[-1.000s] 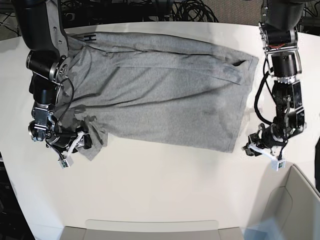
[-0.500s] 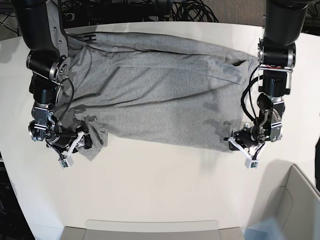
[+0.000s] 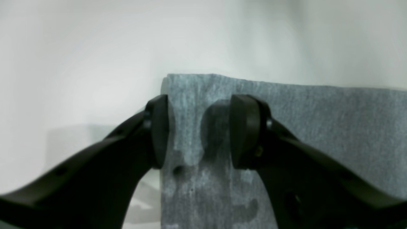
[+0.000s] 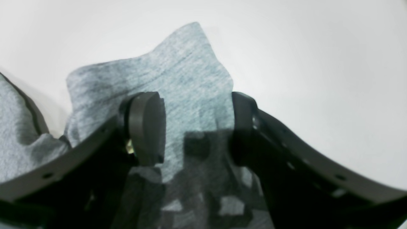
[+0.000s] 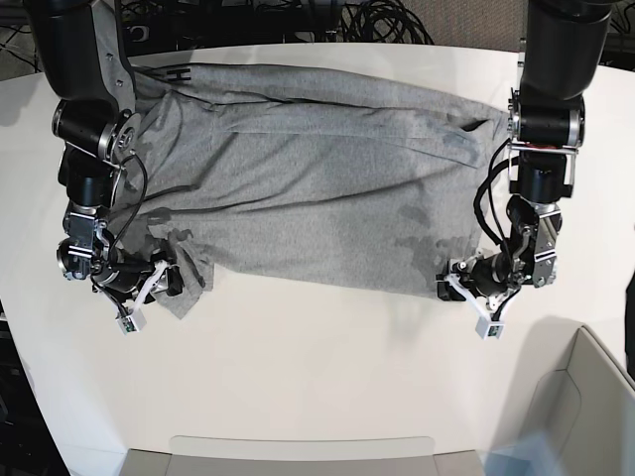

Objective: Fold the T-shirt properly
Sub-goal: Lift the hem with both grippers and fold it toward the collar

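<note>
The heather-grey T-shirt (image 5: 317, 188) lies spread across the white table (image 5: 298, 367), with a bit of black lettering (image 5: 177, 74) showing at its back left edge. My left gripper (image 5: 449, 283) sits low at the shirt's front right corner. In the left wrist view the left gripper (image 3: 200, 130) is open, one finger (image 3: 244, 130) on the cloth (image 3: 318, 127) and the other at its edge. My right gripper (image 5: 171, 281) is at the crumpled front left corner. In the right wrist view the right gripper (image 4: 197, 127) is open over a raised fold of fabric (image 4: 187, 73).
A grey bin (image 5: 585, 397) stands at the front right corner. A flat grey tray (image 5: 298, 451) runs along the front edge. Dark cables (image 5: 377, 20) lie behind the table. Bare white table surrounds the shirt in front.
My left gripper has moved leftward in the base view, from beside the shirt onto its front right corner. The right arm has stayed where it was.
</note>
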Available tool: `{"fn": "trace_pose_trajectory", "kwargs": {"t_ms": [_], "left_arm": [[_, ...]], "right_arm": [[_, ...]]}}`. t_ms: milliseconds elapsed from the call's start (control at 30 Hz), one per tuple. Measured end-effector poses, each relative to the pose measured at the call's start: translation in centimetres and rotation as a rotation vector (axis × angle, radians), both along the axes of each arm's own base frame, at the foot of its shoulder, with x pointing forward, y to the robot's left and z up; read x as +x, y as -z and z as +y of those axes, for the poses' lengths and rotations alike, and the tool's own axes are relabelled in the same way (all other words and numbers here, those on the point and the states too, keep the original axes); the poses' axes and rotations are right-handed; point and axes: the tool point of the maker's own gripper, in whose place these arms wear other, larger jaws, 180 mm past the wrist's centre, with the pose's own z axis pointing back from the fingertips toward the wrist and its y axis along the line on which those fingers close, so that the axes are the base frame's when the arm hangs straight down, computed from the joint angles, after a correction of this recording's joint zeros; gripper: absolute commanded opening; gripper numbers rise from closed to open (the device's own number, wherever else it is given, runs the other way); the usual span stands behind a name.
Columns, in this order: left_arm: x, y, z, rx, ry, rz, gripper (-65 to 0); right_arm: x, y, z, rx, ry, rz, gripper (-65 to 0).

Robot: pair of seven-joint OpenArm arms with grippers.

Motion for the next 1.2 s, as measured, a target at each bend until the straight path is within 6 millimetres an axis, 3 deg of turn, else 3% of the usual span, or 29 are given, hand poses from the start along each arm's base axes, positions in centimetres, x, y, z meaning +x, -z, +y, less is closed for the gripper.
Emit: {"fn": "trace_pose_trajectory", "kwargs": {"t_ms": [200,267,367,500,567,1200], "left_arm": [[-0.2,0.5,-0.5,0.045,0.042,0.008,-25.3],[-0.3,0.7,-1.1,0.081,0.089,0.007,-28.9],[-0.5,1.2,-2.1,0.084,0.112,-0.030,-41.1],[-0.3,2.0,0.0,0.135,-0.037,-0.027,-65.0],[-0.4,2.2,0.8,0.159,-0.079,-0.018,-65.0],[-1.1,2.7,1.4,0.161,-0.088,-0.010,-65.0]], "right_arm": [[0.0,0.0,0.0,-0.001,0.000,0.000,-31.4],[0.0,0.0,0.0,-0.001,0.000,0.000,-31.7],[0.0,0.0,0.0,-0.003,-0.002,0.001,-39.6],[-0.1,0.1,0.0,-0.006,-0.003,0.004,-59.1],[-0.1,0.1,0.0,-0.005,-0.003,0.004,-65.0],[0.5,-0.5,0.9,-0.055,-0.044,0.019,-65.0]]}}
